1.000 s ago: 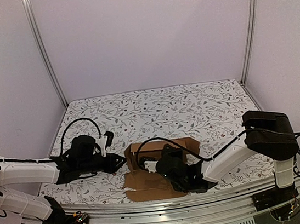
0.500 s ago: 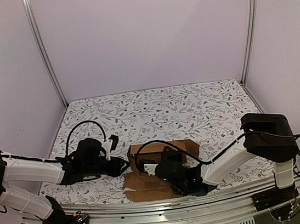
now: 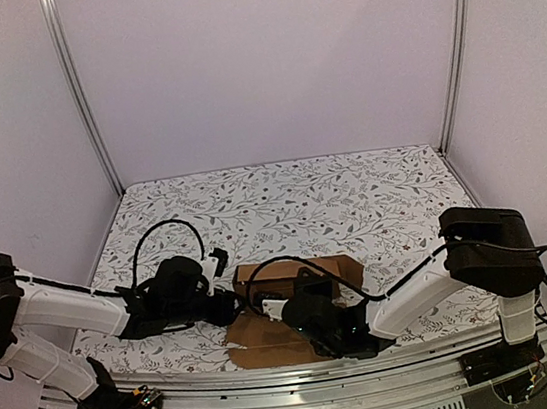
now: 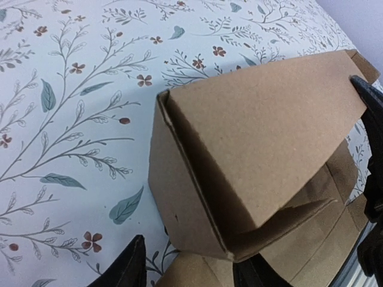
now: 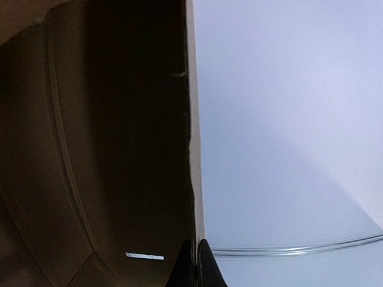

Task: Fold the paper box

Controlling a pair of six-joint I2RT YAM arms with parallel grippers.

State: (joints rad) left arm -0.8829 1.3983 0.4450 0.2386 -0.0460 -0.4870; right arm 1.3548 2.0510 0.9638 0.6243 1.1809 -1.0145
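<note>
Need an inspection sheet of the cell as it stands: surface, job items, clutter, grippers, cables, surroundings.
Surface: floral-print cloth covers the table and lies flat.
Job's things: paper box, plain brown cardboard, partly folded with one panel raised, near the front edge between the arms.
Clutter: nothing seen.
Grippers: left gripper open, jaws apart at the box's near corner; right gripper shut on the edge of a box panel.
Cables: black cable loops above the left wrist; second cable arcs over the box from the right wrist.
Surroundings: plain pale walls, metal posts, rail along the near edge.
</note>
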